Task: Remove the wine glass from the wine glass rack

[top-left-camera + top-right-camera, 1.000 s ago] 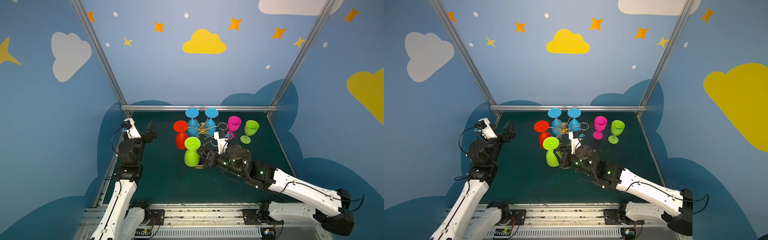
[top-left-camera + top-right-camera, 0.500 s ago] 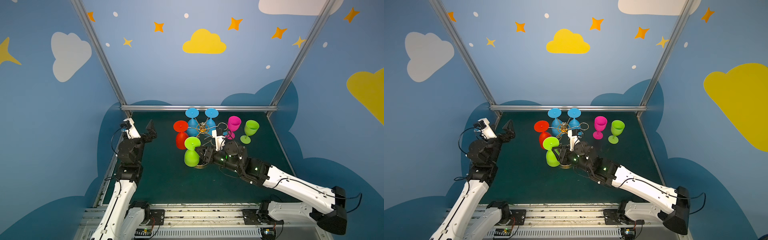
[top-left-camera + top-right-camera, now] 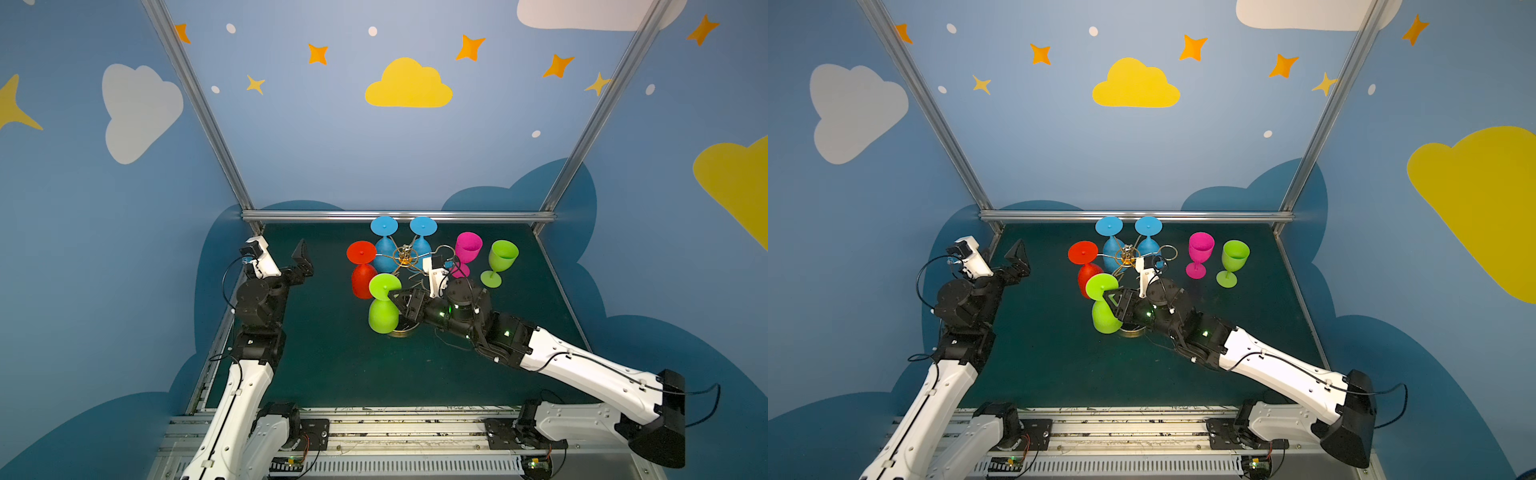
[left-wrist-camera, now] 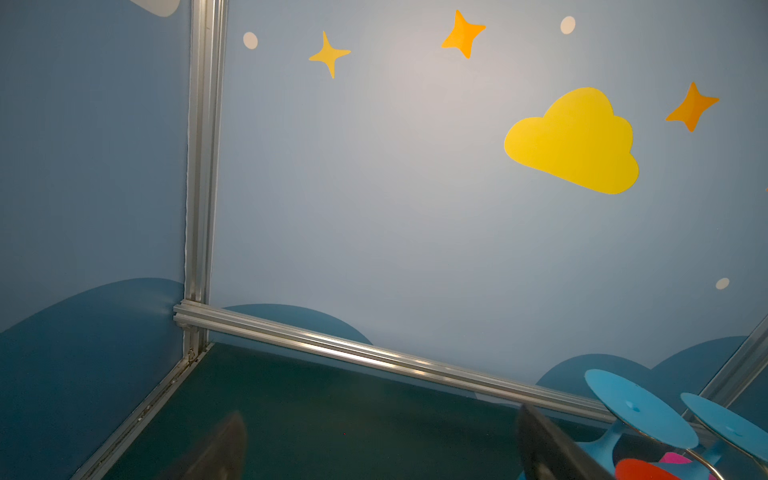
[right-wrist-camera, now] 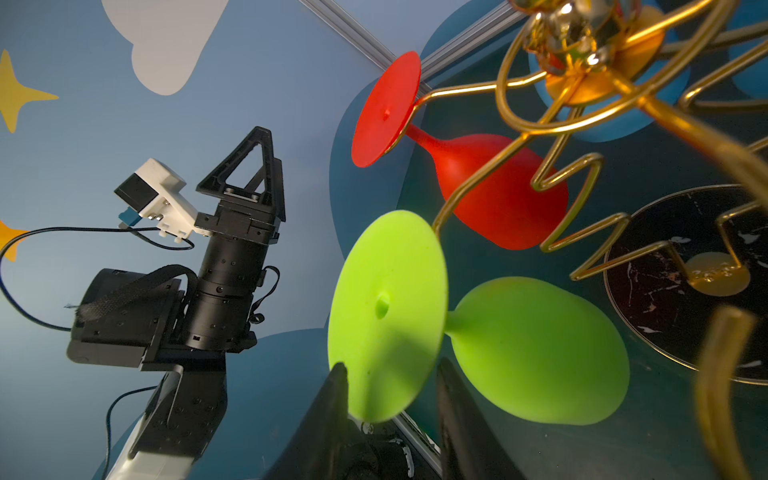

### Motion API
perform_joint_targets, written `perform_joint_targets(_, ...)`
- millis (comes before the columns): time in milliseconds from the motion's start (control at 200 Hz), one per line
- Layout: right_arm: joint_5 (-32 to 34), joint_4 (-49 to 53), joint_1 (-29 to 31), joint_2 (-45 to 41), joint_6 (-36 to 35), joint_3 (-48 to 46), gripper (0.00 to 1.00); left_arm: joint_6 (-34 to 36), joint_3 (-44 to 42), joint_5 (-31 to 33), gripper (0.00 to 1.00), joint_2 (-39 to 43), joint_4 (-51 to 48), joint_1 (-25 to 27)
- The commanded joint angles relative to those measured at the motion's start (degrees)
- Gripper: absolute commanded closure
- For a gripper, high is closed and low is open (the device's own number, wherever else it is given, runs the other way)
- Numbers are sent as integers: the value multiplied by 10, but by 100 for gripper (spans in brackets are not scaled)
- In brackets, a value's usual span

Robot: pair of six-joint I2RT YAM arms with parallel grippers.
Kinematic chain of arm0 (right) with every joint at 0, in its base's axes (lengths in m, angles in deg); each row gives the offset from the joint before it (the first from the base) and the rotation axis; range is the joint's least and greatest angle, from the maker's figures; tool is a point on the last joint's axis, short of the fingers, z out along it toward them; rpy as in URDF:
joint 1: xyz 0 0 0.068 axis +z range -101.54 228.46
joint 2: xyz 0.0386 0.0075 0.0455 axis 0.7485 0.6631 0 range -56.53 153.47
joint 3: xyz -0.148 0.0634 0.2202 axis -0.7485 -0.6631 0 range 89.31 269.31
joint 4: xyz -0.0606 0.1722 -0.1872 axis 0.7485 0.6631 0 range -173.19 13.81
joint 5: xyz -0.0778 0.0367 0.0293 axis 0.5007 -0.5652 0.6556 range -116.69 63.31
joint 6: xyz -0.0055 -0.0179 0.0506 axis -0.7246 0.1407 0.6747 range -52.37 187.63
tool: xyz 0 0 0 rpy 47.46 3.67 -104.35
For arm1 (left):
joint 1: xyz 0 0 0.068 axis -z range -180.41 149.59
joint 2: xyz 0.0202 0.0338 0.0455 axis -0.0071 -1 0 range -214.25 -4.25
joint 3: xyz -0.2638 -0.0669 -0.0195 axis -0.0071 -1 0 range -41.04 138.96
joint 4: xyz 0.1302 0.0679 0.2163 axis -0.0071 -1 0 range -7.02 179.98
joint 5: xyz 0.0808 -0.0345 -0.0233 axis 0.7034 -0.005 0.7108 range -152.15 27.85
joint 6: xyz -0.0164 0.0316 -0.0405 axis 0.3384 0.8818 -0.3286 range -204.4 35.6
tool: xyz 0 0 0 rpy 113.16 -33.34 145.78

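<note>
The wine glass rack [image 3: 405,257] [image 3: 1127,258], gold wire on a round dark base [image 5: 685,232], stands mid-table. A lime green wine glass [image 3: 383,309] [image 3: 1105,316] hangs upside down from its nearest looped arm. My right gripper [image 3: 395,297] [image 3: 1111,300] [image 5: 390,365] is open and straddles the rim of that glass's foot [image 5: 386,307], one finger on each face. I cannot tell whether either finger touches it. My left gripper [image 3: 302,259] [image 3: 1019,261] [image 4: 384,440] is open and empty near the left wall, pointing up and away from the rack.
A red glass [image 3: 361,268] and two blue glasses [image 3: 384,247] [image 3: 423,237] also hang upside down on the rack. A pink glass [image 3: 467,251] and a second green glass [image 3: 500,259] stand upright on the table to the rack's right. Walls and aluminium rails enclose the table.
My right arm has reached further left, bringing its fingers from beside the rack's post to around the foot of the hanging green glass. The left arm has stayed put.
</note>
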Motion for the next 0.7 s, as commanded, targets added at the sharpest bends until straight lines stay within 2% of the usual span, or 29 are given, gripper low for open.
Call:
perform_joint_targets(0,-9,-21,-5,6,11,13,65,-1,-3,3,0,9,6,-3)
perform_joint_targets(250,-21,-28,-10,19,14,23,75,-1,-3,4,0,12,6,-3)
perform_joint_targets(491,-22,-29,-11,16,17,24,91,0,-3,5,0,14,5,-2)
perform_joint_targets(696,-25,-34,-12,13,24,22,98,0,-4,4,0,15,5,-3)
